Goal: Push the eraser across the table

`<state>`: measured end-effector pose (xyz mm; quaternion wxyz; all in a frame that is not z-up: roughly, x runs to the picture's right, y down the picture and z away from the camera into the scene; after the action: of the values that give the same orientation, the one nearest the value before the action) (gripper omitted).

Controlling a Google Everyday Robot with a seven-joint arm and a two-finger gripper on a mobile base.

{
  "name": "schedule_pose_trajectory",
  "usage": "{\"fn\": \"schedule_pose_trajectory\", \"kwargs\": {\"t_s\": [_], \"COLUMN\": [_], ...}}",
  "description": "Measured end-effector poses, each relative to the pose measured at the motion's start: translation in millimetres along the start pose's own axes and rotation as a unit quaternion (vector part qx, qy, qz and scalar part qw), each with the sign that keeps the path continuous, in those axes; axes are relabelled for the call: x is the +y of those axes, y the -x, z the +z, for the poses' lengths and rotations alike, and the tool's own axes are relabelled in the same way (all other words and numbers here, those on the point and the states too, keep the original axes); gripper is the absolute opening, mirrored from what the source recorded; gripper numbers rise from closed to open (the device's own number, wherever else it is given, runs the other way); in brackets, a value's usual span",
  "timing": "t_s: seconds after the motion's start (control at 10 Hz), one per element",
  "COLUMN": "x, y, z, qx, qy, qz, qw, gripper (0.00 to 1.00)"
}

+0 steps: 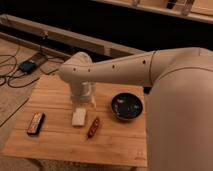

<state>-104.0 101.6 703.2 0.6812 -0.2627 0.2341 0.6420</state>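
The eraser (36, 123) is a small flat black block with reddish marks, lying near the left edge of the light wooden slatted table (55, 142). My gripper (81, 101) hangs from the white arm over the middle of the table, just behind the cream-white block (78, 118). It is well to the right of the eraser and apart from it. The arm's wrist hides little of the gripper.
A slim reddish-brown pen-like object (93, 127) lies right of the cream block. A dark bowl (126, 107) stands at the right of the table. Cables and a small box (27, 65) lie on the floor at the back left.
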Motion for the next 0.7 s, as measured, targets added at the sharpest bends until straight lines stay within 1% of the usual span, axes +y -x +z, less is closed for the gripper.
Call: {"fn": "schedule_pose_trajectory", "kwargs": {"t_s": [0.1, 0.2, 0.3, 0.4, 0.5, 0.6, 0.7], "x": [-0.4, 13.5, 29.4, 48.1, 66.5, 83.8, 102.5], "y": [-0.3, -6.2, -11.8, -18.9, -25.7, -33.6, -42.6], "z": [0.8, 5.5, 9.8, 13.8, 18.7, 24.0, 29.6], "qx": [0.001, 0.006, 0.008, 0.011, 0.014, 0.019, 0.023], "qy": [-0.001, -0.009, -0.012, -0.012, -0.011, -0.007, 0.001], "qz": [-0.002, -0.038, -0.073, -0.112, -0.153, -0.192, -0.232], "qw": [1.0, 0.9992, 0.9972, 0.9936, 0.9881, 0.9812, 0.9725], "gripper": [0.65, 0.65, 0.65, 0.65, 0.65, 0.65, 0.65]}}
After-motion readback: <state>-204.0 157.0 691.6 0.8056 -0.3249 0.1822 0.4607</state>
